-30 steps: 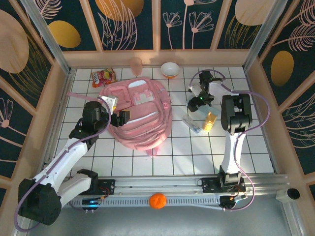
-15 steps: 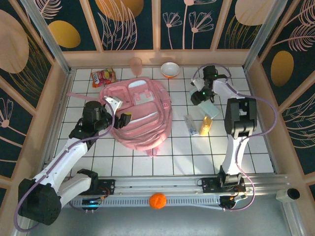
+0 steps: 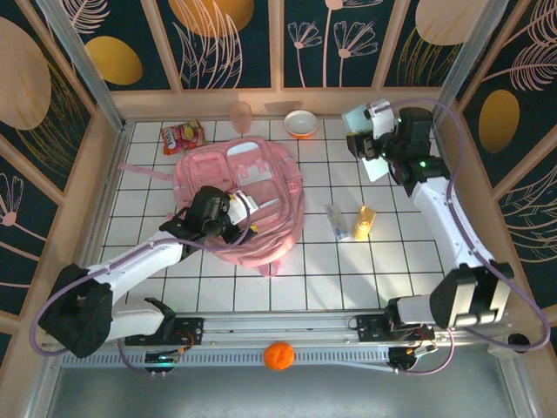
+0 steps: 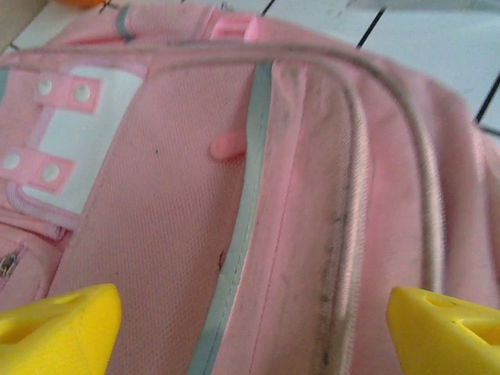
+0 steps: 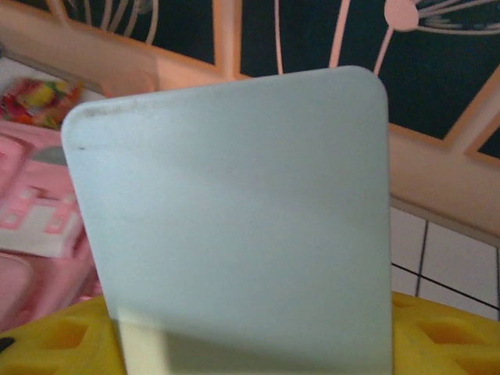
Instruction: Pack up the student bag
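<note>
The student bag [image 3: 252, 187] is a big pink backpack lying flat at the table's centre left, front pockets up. My left gripper [image 3: 242, 223] hovers over its near right side, open. In the left wrist view the left gripper [image 4: 250, 332] has its yellow fingertips [image 4: 62, 328] spread wide over the bag's fabric [image 4: 156, 203] and zip trim, with nothing between them. My right gripper [image 3: 379, 144] is raised at the back right, shut on a pale blue flat pad [image 3: 372, 164]. In the right wrist view the pad [image 5: 234, 219] stands upright between the right gripper's [image 5: 250, 340] yellow jaws.
On the tiles right of the bag stand a yellow bottle [image 3: 365, 221] and a white tube [image 3: 337, 221]. A snack packet [image 3: 183, 135], a pink cup [image 3: 240, 113] and a white-and-orange bowl [image 3: 300, 124] line the back edge. An orange ball [image 3: 278, 355] rests by the arm bases.
My right gripper closed on the pale blue pad, lifted it off the tiles and swung up toward the back right. My left gripper moved right over the bag and opened wider.
</note>
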Robot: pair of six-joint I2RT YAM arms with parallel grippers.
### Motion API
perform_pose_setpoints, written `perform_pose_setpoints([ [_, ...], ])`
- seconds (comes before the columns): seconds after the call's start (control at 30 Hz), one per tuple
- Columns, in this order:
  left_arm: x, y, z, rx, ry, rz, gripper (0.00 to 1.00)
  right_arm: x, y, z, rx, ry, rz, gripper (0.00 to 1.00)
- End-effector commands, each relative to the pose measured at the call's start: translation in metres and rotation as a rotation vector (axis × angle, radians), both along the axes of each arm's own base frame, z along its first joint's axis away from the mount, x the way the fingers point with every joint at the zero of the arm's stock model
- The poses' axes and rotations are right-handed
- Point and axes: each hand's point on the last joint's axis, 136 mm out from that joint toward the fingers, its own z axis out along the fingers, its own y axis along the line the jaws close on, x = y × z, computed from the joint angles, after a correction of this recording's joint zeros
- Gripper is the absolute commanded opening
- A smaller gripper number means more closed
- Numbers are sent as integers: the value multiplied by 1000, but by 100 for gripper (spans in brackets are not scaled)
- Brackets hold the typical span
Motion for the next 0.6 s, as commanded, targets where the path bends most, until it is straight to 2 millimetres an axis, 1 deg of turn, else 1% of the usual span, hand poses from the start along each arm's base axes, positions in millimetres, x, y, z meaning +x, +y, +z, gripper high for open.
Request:
perform_pose_setpoints([
  [0.0, 26, 8, 14, 30, -108, 92, 89, -10, 19, 16, 116, -63, 61, 52],
  [0.1, 27, 4, 5, 37, -86, 83, 90, -17, 24, 12, 121, -49, 67, 52],
  [0.17, 32, 10, -5, 70, -75, 117, 89, -20, 27, 8, 123, -37, 74, 51],
  [0.2, 36, 13, -8, 89, -74, 144, 86, -22, 30, 8, 129, -34, 80, 51],
  [0.23, 39, 14, -9, 102, -71, 155, 80, -23, 30, 8, 134, -31, 82, 51],
  [0.27, 40, 13, -8, 104, -64, 152, 68, -26, 33, 9, 140, -30, 89, 51],
  [0.3, 40, 11, -2, 92, -61, 149, 53, -28, 35, 12, 154, -33, 93, 50],
  [0.33, 42, 8, 8, 67, -67, 154, 41, -31, 36, 15, 171, -30, 94, 50],
  [0.37, 44, 6, 23, 31, -81, 164, 24, -34, 39, 18, 189, -30, 97, 50],
  [0.4, 45, 3, 42, -16, -103, 175, 11, -37, 41, 21, 215, -21, 93, 49],
  [0.47, 47, 0, 78, -100, -147, 188, 0, -42, 46, 22, 283, 9, 80, 48],
  [0.5, 47, -1, 97, -144, -167, 194, 0, -44, 51, 20, 323, 36, 72, 47],
  [0.57, 47, -3, 128, -210, -199, 205, 0, -50, 61, 13, 384, 97, 61, 47],
])
